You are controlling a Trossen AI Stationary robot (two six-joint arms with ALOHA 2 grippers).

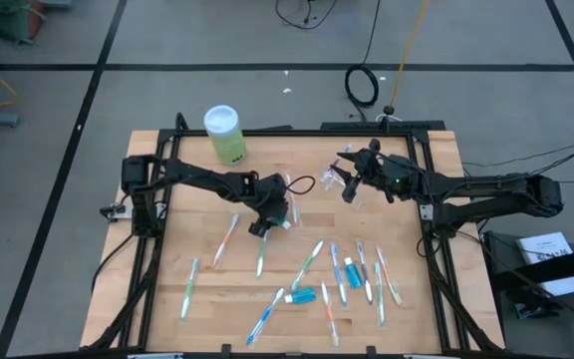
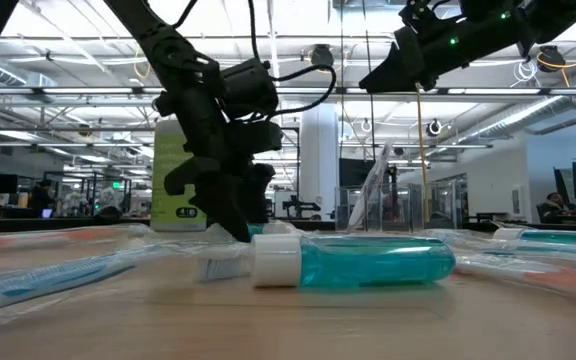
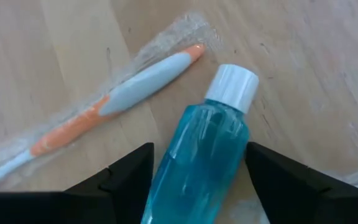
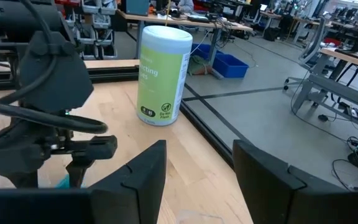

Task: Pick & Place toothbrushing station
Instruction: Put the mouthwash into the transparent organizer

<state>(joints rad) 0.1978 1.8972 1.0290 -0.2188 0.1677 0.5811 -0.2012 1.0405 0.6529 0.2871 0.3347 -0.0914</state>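
Note:
My left gripper is low over the table's middle and open. Its fingers stand on either side of a blue mouthwash bottle with a white cap that lies flat on the wood, and a thin gap shows on each side. A wrapped orange-and-white toothbrush lies beside the bottle. My right gripper is open and raised above the table at the far right. A piece of clear plastic wrapping shows below it, tilted. Several more toothbrushes and two more blue bottles lie toward the near edge.
A light-green canister with a white lid stands upright at the far left of the table. It also shows in the right wrist view. Black frame rails run along the table's sides. Bare wood lies at the near left corner.

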